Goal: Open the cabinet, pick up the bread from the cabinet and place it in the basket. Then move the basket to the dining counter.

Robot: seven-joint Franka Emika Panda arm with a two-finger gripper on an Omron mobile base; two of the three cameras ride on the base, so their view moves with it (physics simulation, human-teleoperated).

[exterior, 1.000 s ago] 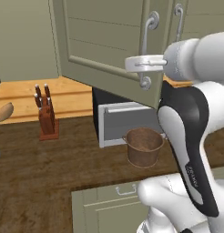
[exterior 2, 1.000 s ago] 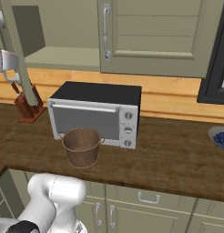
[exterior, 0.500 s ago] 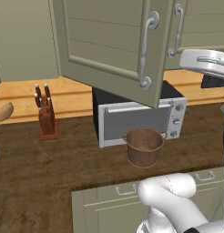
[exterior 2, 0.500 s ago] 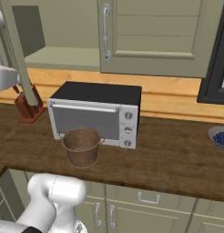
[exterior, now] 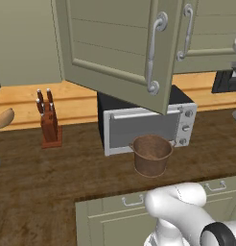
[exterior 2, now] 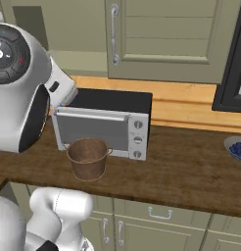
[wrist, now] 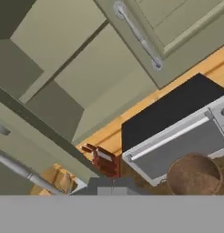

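since a second ago the arm leaves the cabinet (exterior: 115,53) door, now open; bread probably lies inside, above the basket (exterior: 151,154); pincer state cannot be told.

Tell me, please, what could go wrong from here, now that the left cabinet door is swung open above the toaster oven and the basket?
1. The open cabinet door hangs out over the toaster oven; an arm reaching for the shelf could strike its edge or handle.
2. The basket stands close in front of the toaster oven near the worktop edge, so a low arm sweep might knock it.
3. The cabinet interior is in clear view but no bread is visible, so a reach may be poorly aimed.
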